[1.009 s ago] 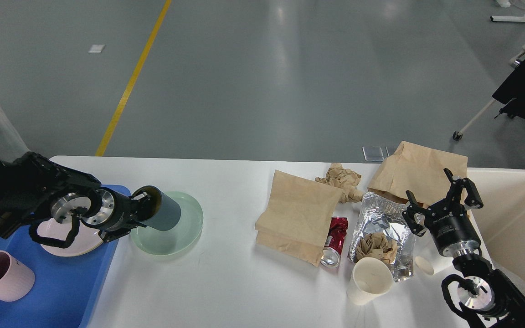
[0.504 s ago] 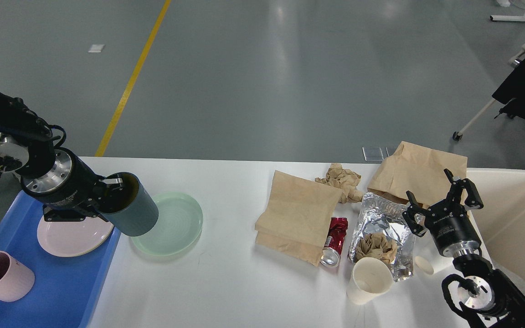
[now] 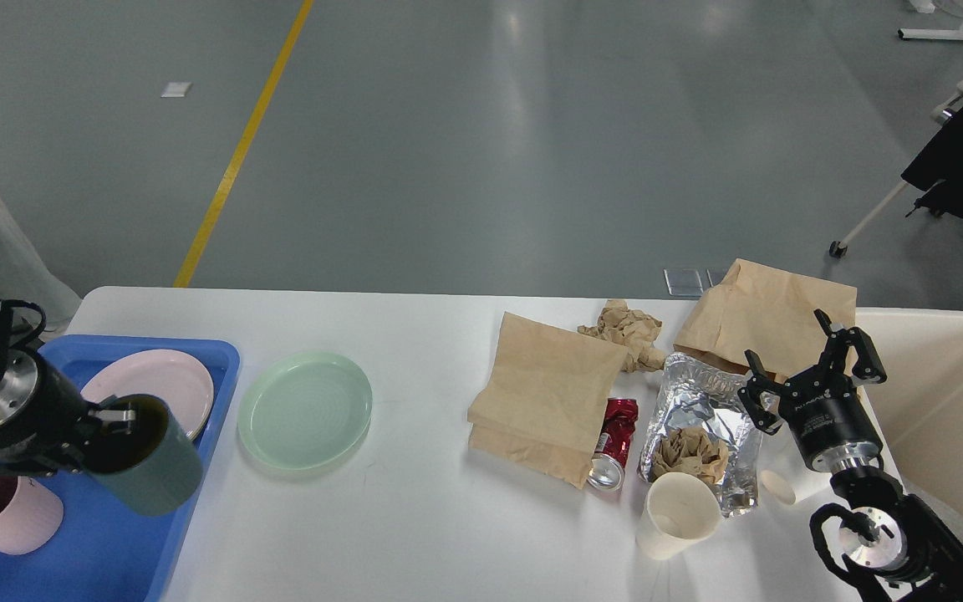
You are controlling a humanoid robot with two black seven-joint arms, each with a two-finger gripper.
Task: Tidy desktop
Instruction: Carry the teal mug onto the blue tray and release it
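Left gripper [image 3: 114, 431], lower left of frame, clamped on the rim of a grey-green cup [image 3: 151, 468], cup tilted above the blue tray [image 3: 97, 543]. The tray holds a pink plate [image 3: 160, 376] and a pink mug [image 3: 1, 514]. White desktop [image 3: 415, 518] spans the lower half of the frame. Pale green plate [image 3: 306, 410] rests on it beside the tray. Right of centre: brown paper bags [image 3: 544, 393], a crushed red can [image 3: 613, 443], foil [image 3: 711, 418], a paper cup [image 3: 678, 514]. Right gripper [image 3: 807, 364], fingers spread, empty, over the bag near the cream bin [image 3: 950, 401].

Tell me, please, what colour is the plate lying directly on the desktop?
Pale mint green plate, seen in the head view.
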